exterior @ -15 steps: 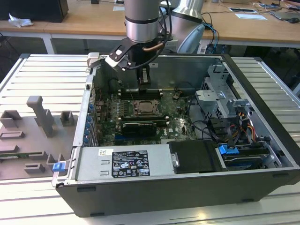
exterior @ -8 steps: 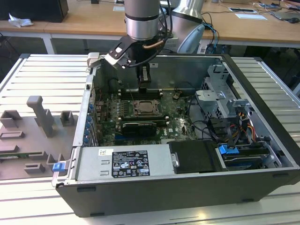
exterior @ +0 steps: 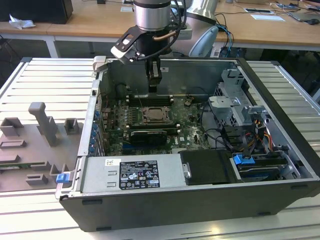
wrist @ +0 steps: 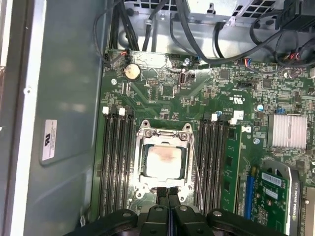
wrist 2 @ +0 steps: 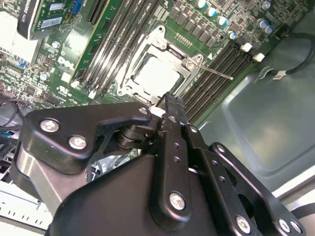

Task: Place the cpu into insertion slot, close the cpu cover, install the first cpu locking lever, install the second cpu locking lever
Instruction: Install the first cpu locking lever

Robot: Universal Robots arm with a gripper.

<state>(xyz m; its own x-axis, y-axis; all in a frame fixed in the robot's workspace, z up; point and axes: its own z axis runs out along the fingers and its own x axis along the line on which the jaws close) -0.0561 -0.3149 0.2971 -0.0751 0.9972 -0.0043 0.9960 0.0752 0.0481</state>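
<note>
Plainly, the nearest thing in both wrist views is the gripper (wrist: 168, 192) — its two black fingers are pressed together with only a seam between them, and it holds nothing. The tips hang just beside one edge of the socket, not touching it as far as I can tell. In the exterior view the gripper (exterior: 153, 87) sits in the upper middle of the frame, pointing straight down into the open computer case (exterior: 280, 105). Closed fingers make one narrow tip, which I judge suits pushing a thin wire or plate rather than picking something up.

Just beyond the tips lies the cpu (wrist: 165, 162), seated flat in its slot with its dull silver top showing. The cpu cover (wrist: 163, 135) lies down around it and the chip shows through its window, so placing and closing look done. A thin wire lever (wrist: 195, 164) runs along one side of the socket. In the second wrist view a wire rod (wrist 2: 216, 73) angles away from a socket corner across the memory slots (wrist 2: 224, 59). It is the socket's other lever, and it looks unlatched, though I cannot be sure.

Farther out in the exterior view, a black card (exterior: 148, 135) sits just below the socket and the power supply (exterior: 132, 175) fills the lower middle. A grey fixture (exterior: 42, 130) rests on the slatted table (exterior: 45, 75) at the exterior view's left — well apart from the work.
</note>
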